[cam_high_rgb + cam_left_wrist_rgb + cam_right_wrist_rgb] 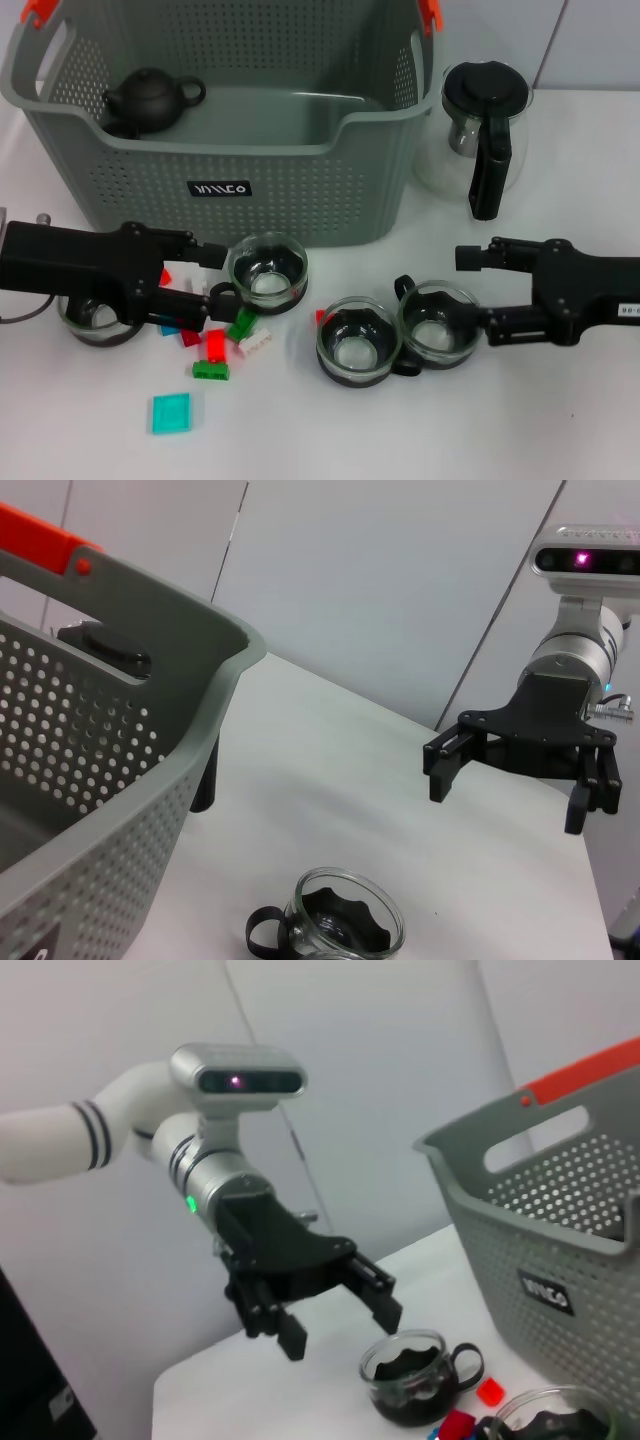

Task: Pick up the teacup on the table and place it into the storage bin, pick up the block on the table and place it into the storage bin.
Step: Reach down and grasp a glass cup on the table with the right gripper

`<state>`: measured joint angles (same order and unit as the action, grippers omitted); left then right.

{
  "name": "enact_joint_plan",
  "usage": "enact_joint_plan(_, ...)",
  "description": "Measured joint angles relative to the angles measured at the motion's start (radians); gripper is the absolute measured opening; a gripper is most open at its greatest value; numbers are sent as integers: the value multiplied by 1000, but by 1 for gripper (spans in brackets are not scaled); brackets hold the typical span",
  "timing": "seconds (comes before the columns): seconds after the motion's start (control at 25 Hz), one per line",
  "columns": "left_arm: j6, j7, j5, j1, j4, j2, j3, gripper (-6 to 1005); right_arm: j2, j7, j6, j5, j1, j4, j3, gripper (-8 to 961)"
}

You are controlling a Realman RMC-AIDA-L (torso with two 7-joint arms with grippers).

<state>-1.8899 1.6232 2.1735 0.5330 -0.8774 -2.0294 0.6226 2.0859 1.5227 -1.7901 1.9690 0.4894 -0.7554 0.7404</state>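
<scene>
The storage bin (300, 190) is matt grey-green perforated plastic with glossy orange clips (432, 12). The teacups (358, 340) are clear, shiny glass, as is the coffee pot (480, 135) with its black plastic handle. The blocks (215, 345) look like glossy plastic. The tabletop (450, 430) is smooth and white.

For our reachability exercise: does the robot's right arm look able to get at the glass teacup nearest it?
Probably yes. The right end effector is open beside the nearest teacup, and nothing stands between them; the neighbouring teacup touches its far side only.
</scene>
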Motion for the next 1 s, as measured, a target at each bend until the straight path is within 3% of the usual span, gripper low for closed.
enact_joint_plan(0.48, 0, -1, -9, -2, 0, 0, -34, 807, -15, 99, -39, -17, 16, 26, -48, 897)
enact_joint_plan(0.68, -22, 2, -9, -4, 0, 3, -44, 806, -63, 225, -58, -5, 26, 20, -33, 892)
enact_joint_plan(1.0, -132, 29, -15, -8, -6, 46, -88, 806, -144, 491, -67, 207, 84, 14, -29, 883)
